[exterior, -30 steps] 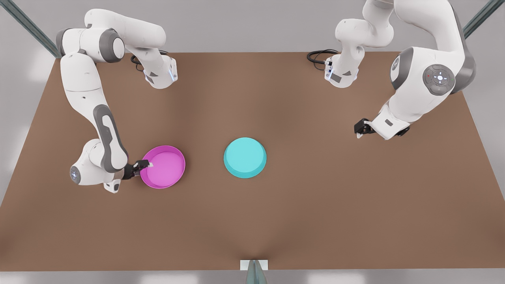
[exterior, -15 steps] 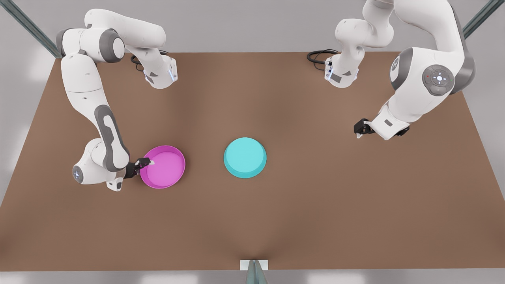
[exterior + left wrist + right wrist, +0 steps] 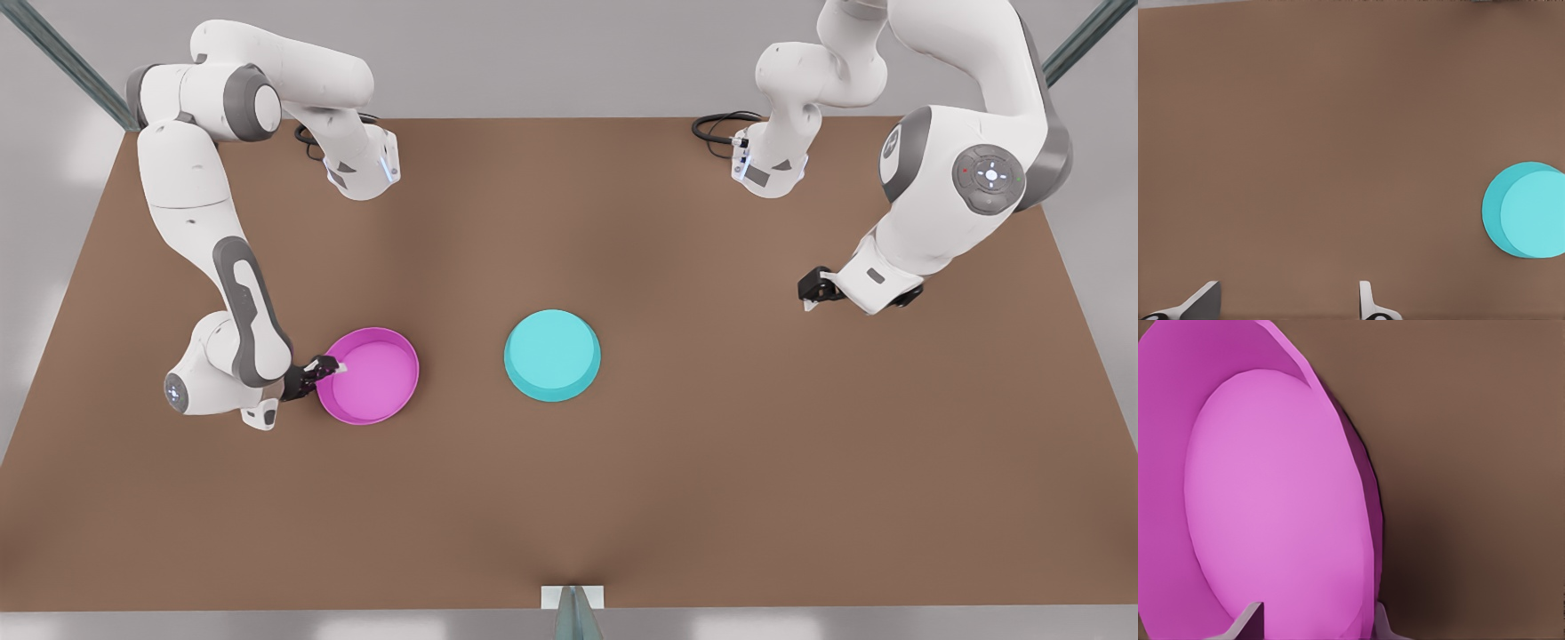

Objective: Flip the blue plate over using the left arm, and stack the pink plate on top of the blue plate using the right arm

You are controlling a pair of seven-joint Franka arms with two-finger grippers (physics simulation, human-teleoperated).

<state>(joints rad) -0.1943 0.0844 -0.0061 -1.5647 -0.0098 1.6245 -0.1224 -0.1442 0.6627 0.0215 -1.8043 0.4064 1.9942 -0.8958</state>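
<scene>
The pink plate (image 3: pixel 373 378) lies hollow side up on the table at the front view's left. My right gripper (image 3: pixel 323 368) straddles the rim on its outer side. In the right wrist view one finger of the right gripper (image 3: pixel 1317 617) is over the light pink inside (image 3: pixel 1271 507) and the other is outside the wall, with a wide gap between them. The blue plate (image 3: pixel 551 354) rests near the table's middle with its flat face up. My left gripper (image 3: pixel 811 297) waits open far off at the front view's right, and from the left gripper (image 3: pixel 1288 297) the blue plate (image 3: pixel 1528 210) lies well away.
The brown table (image 3: pixel 711 462) is bare apart from the two plates. Both arm bases (image 3: pixel 360 169) stand at its far edge with black cables (image 3: pixel 716 129). A small bracket (image 3: pixel 573 597) sits at the middle of the near edge.
My right gripper has drawn back slightly toward the pink plate's rim, and the plate has shifted a touch toward the blue one. The left arm has barely moved.
</scene>
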